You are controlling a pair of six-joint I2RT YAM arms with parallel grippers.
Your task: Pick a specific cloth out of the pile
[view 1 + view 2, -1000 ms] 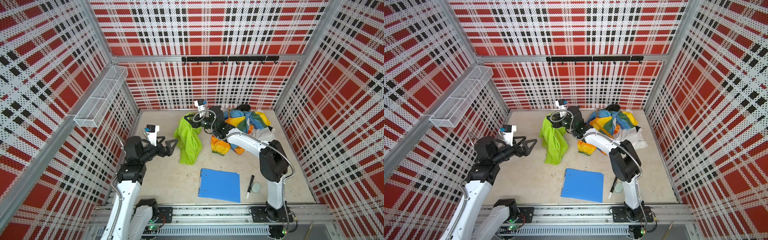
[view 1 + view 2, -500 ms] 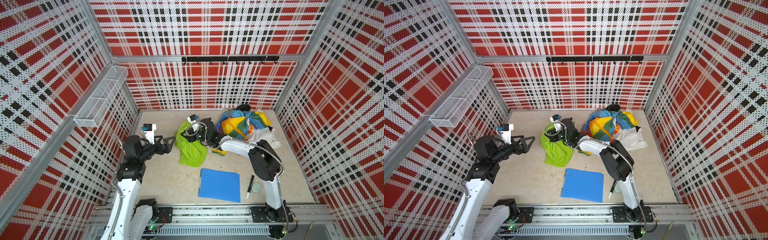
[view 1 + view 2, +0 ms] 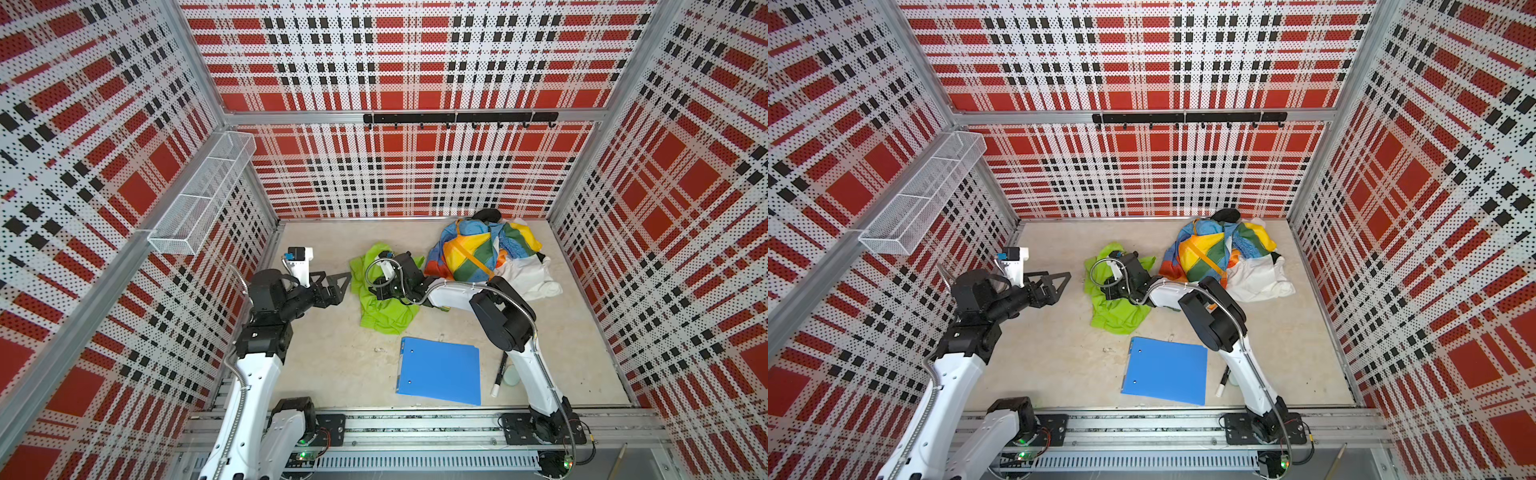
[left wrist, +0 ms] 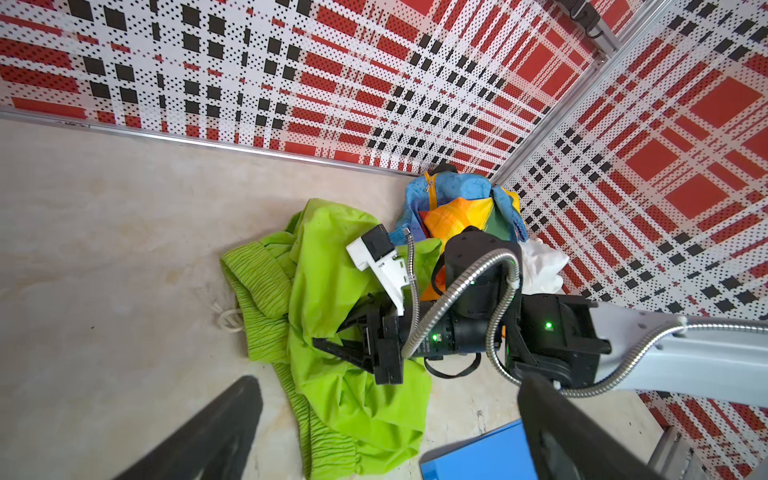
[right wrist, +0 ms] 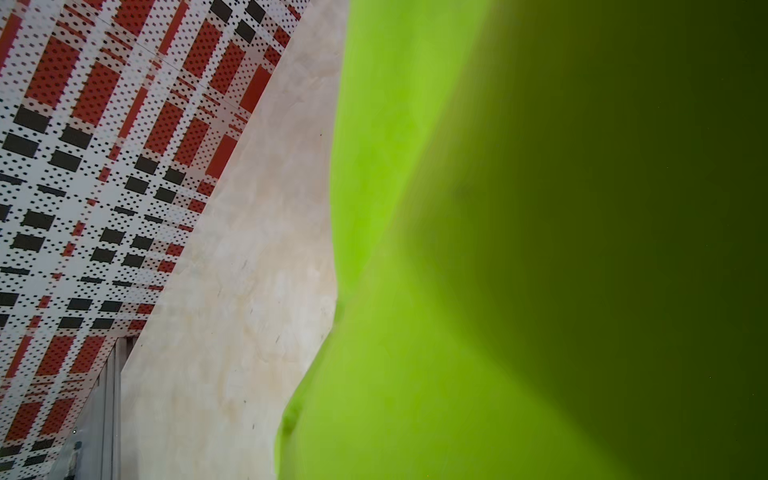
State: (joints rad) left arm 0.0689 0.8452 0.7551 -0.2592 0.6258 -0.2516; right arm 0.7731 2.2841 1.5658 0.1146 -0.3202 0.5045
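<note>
White wire basket (image 3: 202,195) hangs on the left wall, above the bench (image 3: 332,365). Below it the left gripper (image 3: 343,286) hovers over the bench with its jaws spread wide and nothing between them. It points at the cloth (image 3: 384,313), just short of its near edge.

The cloth, a lime green garment with gathered hems, lies crumpled on the bench about midway across, between the left gripper and the pile (image 3: 478,253). The right gripper (image 4: 332,334) reaches across from the right and sits low in the cloth's upper half, its jaws pressed together on a fold of the green fabric. The right wrist view is mostly filled by blurred green. The cloth's right edge comes just beside the pile, and I cannot tell whether they touch.

The pile sits in the back right corner. It is made up of a patchwork garment of blue, orange, yellow and green, a black piece (image 3: 488,215) at the back, and a white cloth (image 3: 530,276) spilling out on its right side.

Nearer the front, a blue folder (image 3: 438,370) lies flat, close to the cloth's lower hem but apart from it. A black marker (image 3: 498,374) lies just to its right.
</note>
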